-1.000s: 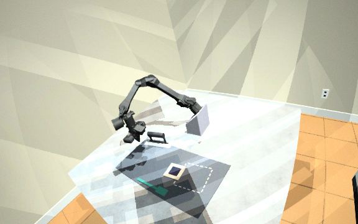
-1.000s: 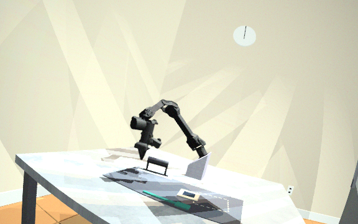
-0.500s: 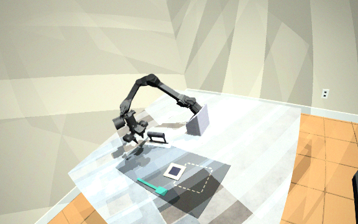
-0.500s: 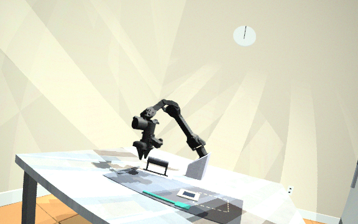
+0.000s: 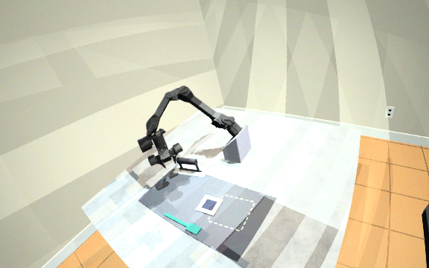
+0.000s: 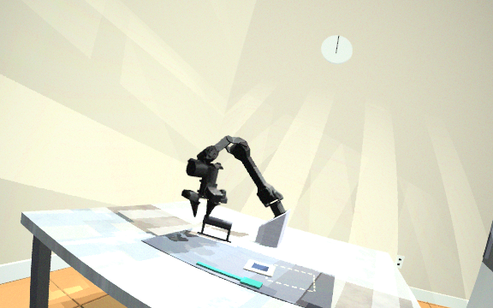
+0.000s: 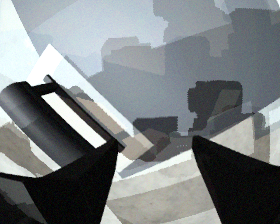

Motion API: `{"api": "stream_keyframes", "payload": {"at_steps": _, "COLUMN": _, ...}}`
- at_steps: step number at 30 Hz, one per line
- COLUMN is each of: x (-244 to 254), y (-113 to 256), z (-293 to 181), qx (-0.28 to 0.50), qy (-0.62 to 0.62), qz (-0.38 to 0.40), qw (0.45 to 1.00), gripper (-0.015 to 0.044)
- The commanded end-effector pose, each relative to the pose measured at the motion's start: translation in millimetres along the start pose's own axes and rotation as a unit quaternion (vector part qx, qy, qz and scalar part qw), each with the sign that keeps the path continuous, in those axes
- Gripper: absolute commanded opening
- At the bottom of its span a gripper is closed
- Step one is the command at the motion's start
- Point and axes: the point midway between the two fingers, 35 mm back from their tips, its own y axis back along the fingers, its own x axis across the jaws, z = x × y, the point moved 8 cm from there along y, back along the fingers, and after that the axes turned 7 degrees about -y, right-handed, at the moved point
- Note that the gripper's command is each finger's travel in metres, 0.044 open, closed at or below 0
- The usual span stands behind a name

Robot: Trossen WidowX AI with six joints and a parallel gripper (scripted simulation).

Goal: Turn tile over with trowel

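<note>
The tile lies flat on the mat, its blue marked side up. It lies at the left side of the dashed outline and slightly overlaps it. A trowel with a black bar handle and a flat pale plate stands handle up at the mat's back edge. My gripper is open and empty, above and to the left of this trowel in the top and exterior views. In the wrist view the handle lies outside the fingers, partly hidden by the left one.
A teal flat-bladed tool lies near the mat's front edge, in front of the tile. A pale upright panel stands on the table by the arm's base. The arm's shadow falls on the mat's left part.
</note>
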Motion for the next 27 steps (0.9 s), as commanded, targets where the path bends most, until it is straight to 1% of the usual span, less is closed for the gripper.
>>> {"api": "stream_keyframes", "payload": {"at_steps": 1, "x": 5, "y": 3, "z": -1, "qx": 0.002, "qy": -0.071, "qz": -0.001, "qw": 0.997, "gripper": 0.027}}
{"api": "stream_keyframes", "payload": {"at_steps": 7, "x": 13, "y": 5, "z": -2, "qx": 0.002, "qy": -0.174, "qz": -0.001, "qw": 0.985, "gripper": 0.027}}
{"api": "stream_keyframes", "payload": {"at_steps": 14, "x": 22, "y": 7, "z": -4, "qx": 0.002, "qy": -0.292, "qz": -0.001, "qw": 0.956, "gripper": 0.027}}
{"api": "stream_keyframes", "payload": {"at_steps": 20, "x": 30, "y": 9, "z": -5, "qx": 0.002, "qy": -0.39, "qz": -0.002, "qw": 0.921, "gripper": 0.027}}
{"api": "stream_keyframes", "payload": {"at_steps": 27, "x": 39, "y": 11, "z": -6, "qx": 0.002, "qy": -0.499, "qz": -0.002, "qw": 0.867, "gripper": 0.027}}
